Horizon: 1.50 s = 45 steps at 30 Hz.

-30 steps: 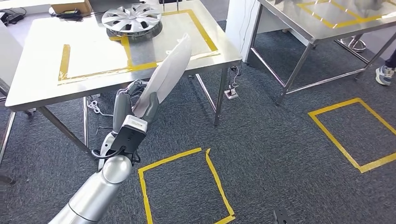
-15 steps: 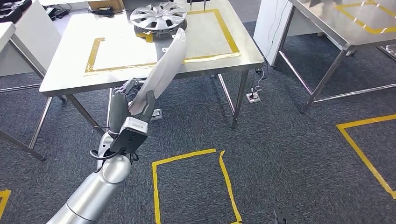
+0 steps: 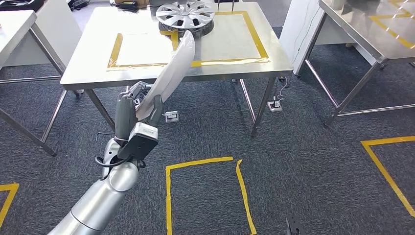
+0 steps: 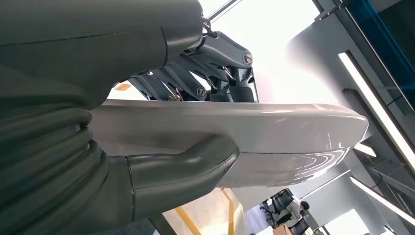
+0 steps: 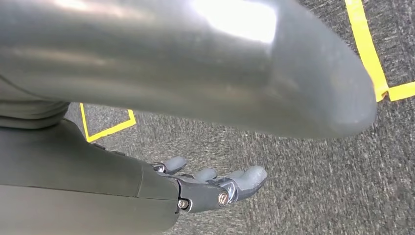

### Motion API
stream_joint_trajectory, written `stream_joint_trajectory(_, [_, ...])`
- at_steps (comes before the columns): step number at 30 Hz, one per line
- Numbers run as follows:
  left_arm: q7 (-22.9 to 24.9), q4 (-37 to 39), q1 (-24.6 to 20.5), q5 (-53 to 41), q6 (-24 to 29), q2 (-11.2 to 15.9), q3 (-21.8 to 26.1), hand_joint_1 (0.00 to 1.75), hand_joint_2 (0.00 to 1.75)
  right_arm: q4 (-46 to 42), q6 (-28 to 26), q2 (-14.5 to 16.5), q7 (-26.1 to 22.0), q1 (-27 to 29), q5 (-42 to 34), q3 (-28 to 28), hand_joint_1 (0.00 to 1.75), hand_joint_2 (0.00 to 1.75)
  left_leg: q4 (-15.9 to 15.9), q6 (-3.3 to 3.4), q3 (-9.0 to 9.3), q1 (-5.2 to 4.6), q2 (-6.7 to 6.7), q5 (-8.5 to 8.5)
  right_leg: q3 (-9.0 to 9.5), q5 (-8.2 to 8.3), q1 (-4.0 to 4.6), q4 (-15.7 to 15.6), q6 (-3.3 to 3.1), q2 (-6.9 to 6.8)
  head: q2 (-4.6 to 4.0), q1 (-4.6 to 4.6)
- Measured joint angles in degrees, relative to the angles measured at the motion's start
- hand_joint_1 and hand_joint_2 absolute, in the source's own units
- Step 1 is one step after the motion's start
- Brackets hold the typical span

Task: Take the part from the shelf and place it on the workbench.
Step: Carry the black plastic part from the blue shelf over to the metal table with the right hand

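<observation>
My left hand (image 3: 136,111) grips a long pale grey curved part (image 3: 172,73) and holds it upright, slanting toward the steel workbench (image 3: 93,54) ahead. In the left wrist view the thumb (image 4: 195,164) presses one face of the part (image 4: 274,132) and the fingers (image 4: 205,73) wrap the other face. The workbench carries yellow tape rectangles and a silver wheel cover (image 3: 185,13) at its far side. My right hand (image 5: 215,183) hangs over the carpet with its fingers apart and nothing in it.
A second steel table (image 3: 372,29) stands at the right, and another table edge (image 3: 14,24) at the left. Yellow tape squares (image 3: 205,196) mark the dark carpet. A power strip (image 3: 171,116) and cables lie under the workbench.
The whole view has shifted as the camera turned: the workbench now sits more centred and to the right. My left hand keeps the same hold on the part.
</observation>
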Motion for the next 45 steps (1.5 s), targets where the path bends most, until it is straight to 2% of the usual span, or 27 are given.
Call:
stream_joint_trajectory(4, [0.1, 0.1, 0.0, 0.0, 0.0, 0.0, 0.0, 1.75, 1.75, 0.0, 0.3, 0.0, 0.0, 0.0, 0.0, -0.2, 0.0, 0.0, 0.0, 0.13, -0.03, -0.05, 0.0, 0.01, -0.01, 0.07, -0.03, 0.0, 0.21, 0.0, 0.0, -0.01])
stream_joint_trajectory(16, [0.3, 0.3, -0.1, 0.0, 0.1, 0.0, 0.0, 1.75, 1.75, 0.0, 0.3, 0.0, 0.0, 0.0, 0.2, -0.3, 0.0, 0.0, 0.0, 0.07, 0.0, 0.05, 0.04, 0.09, -0.05, 0.09, 0.07, 0.0, 0.23, 0.02, 0.0, -0.01])
stream_joint_trajectory(21, [0.4, 0.3, -0.2, -0.3, 0.6, 0.0, 0.0, 1.75, 1.75, 0.0, 0.3, 0.0, -0.1, -0.1, 0.5, -0.5, 0.0, 0.0, 0.3, 0.6, -0.29, -0.31, 0.03, -0.12, 0.0, 0.25, -0.27, -0.1, 0.63, -0.16, 0.0, -0.03])
stream_joint_trajectory(23, [0.4, 0.3, -0.3, -0.3, 0.6, 0.0, 0.0, 1.75, 1.75, 0.0, 0.3, 0.1, -0.1, -0.2, 0.5, -0.6, 0.0, 0.0, -0.3, 0.97, -0.02, -0.12, -0.18, 0.16, 0.17, 0.15, -0.31, -0.1, 0.92, -0.18, 0.0, -0.03])
stream_joint_trajectory(25, [0.4, 0.2, -0.5, -0.3, 0.6, -0.1, 0.0, 1.75, 1.75, 0.0, 0.3, 0.1, -0.1, -0.2, 0.5, -0.6, 0.0, 0.0, -1.2, 1.44, 0.49, 0.36, -0.46, 0.68, -0.57, -1.3, -0.47, 1.9, 1.27, 1.51, 0.0, 0.1])
stream_joint_trajectory(27, [0.4, 0.2, -0.7, -0.4, 0.7, -0.4, 0.0, 1.75, 1.75, 0.0, 0.2, 0.2, -0.1, -0.1, 0.5, -0.7, 0.0, 0.0, -1.6, 1.72, 0.55, 0.61, -0.84, 0.96, -3.64, -4.64, -0.73, 8.2, 1.61, 3.7, 0.0, 0.35])
stream_joint_trajectory(28, [0.4, 0.3, -0.8, -0.4, 0.7, -0.5, 0.0, 1.75, 1.75, 0.0, 0.2, 0.2, -0.1, 0.0, 0.5, -0.7, 0.0, 0.0, -1.5, 1.77, 0.47, 0.65, -1.07, 0.99, -5.5, -6.12, -0.86, 11.8, 1.8, 4.15, 0.0, 0.44])
stream_joint_trajectory(29, [0.4, 0.4, -0.7, -0.4, 0.7, -0.6, 0.0, 1.75, 1.75, 0.0, 0.1, 0.2, -0.1, 0.1, 0.5, -0.7, 0.0, 0.0, -1.4, 1.68, 0.42, 0.7, -1.35, 0.95, -6.86, -6.72, -1.02, 14.3, 2.03, 4.31, 0.0, 0.47])
stream_joint_trajectory(30, [0.4, 0.5, -0.7, -0.4, 0.7, -0.6, 0.0, 1.75, 1.75, 0.0, 0.1, 0.2, -0.1, 0.1, 0.5, -0.8, 0.0, 0.0, -1.3, 1.5, 0.38, 0.81, -1.6, 0.87, -7.25, -6.21, -1.23, 14.8, 2.26, 4.33, 0.0, 0.48])
stream_joint_trajectory(31, [0.4, 0.6, -0.7, -0.4, 0.7, -0.6, 0.0, 1.75, 1.75, 0.0, 0.1, 0.2, -0.1, 0.1, 0.5, -0.8, 0.0, 0.0, -1.0, 1.22, 0.36, 1.01, -1.83, 0.72, -6.54, -4.72, -1.48, 13.2, 2.51, 4.32, 0.0, 0.47])
stream_joint_trajectory(32, [0.3, 0.6, -0.7, -0.4, 0.8, -0.6, 0.0, 1.75, 1.75, 0.0, 0.1, 0.2, -0.1, 0.1, 0.5, -0.8, 0.0, 0.0, -0.6, 0.77, 0.33, 1.28, -2.04, 0.46, -4.85, -2.65, -1.8, 9.6, 2.83, 4.32, 0.0, 0.49])
stream_joint_trajectory(33, [0.3, 0.7, -0.7, -0.4, 0.9, -0.7, 0.0, 1.75, 1.75, 0.0, 0.1, 0.3, -0.1, 0.1, 0.5, -0.8, 0.0, 0.0, -0.1, 0.24, 0.19, 1.44, -2.23, 0.12, -3.15, -1.35, -1.96, 6.1, 3.13, 4.49, 0.0, 0.57])
stream_joint_trajectory(35, [0.2, 0.6, -0.8, -0.5, 1.1, -0.7, 0.0, 1.75, 1.75, 0.0, 0.1, 0.4, -0.2, 0.0, 0.6, -0.9, 0.0, 0.0, 0.7, -0.86, -0.13, 1.47, -2.57, -0.46, -1.12, -0.31, -2.07, 1.8, 2.79, 4.9, 0.0, 0.76])
stream_joint_trajectory(39, [0.0, 0.6, -0.9, -0.5, 1.1, -0.8, 0.0, 1.75, 1.75, 0.0, 0.0, 0.5, -0.2, 0.0, 0.6, -1.1, 0.0, 0.0, 0.9, -2.22, -0.31, 1.63, -2.55, -0.85, -1.04, -0.64, -1.69, 1.6, 0.55, 4.95, 0.0, 0.79])
stream_joint_trajectory(41, [0.0, 0.6, -0.9, -0.5, 1.2, -0.7, 0.0, 1.75, 1.75, 0.0, 0.0, 0.5, -0.2, 0.0, 0.6, -1.1, 0.0, 0.0, 5.1, -2.5, -2.4, 1.66, -2.1, -3.09, -0.87, -0.7, -1.66, 1.5, -0.22, 4.85, 0.0, 0.58])
stream_joint_trajectory(43, [-0.1, 0.7, -0.9, -0.6, 1.2, -0.6, 0.0, 1.75, 1.75, 0.0, 0.0, 0.5, -0.2, 0.0, 0.7, -1.1, 0.0, 0.0, 12.9, -2.47, -6.54, 1.58, -1.89, -6.24, -0.76, -0.93, -1.39, 1.5, -0.68, 4.77, 0.0, 0.45])
stream_joint_trajectory(44, [-0.1, 0.7, -0.8, -0.6, 1.2, -0.6, 0.0, 1.75, 1.75, 0.0, 0.0, 0.5, -0.2, 0.0, 0.7, -1.1, 0.0, 0.0, 16.0, -2.36, -8.31, 1.53, -1.88, -6.96, -0.65, -1.06, -1.19, 1.5, -0.85, 4.74, 0.0, 0.44])
stream_joint_trajectory(45, [-0.1, 0.7, -0.7, -0.6, 1.2, -0.5, 0.0, 1.75, 1.75, 0.0, 0.0, 0.5, -0.2, 0.0, 0.7, -1.1, 0.0, 0.0, 17.2, -2.12, -9.22, 1.45, -1.87, -6.6, -0.46, -1.22, -0.98, 1.5, -1.0, 4.72, 0.0, 0.45])
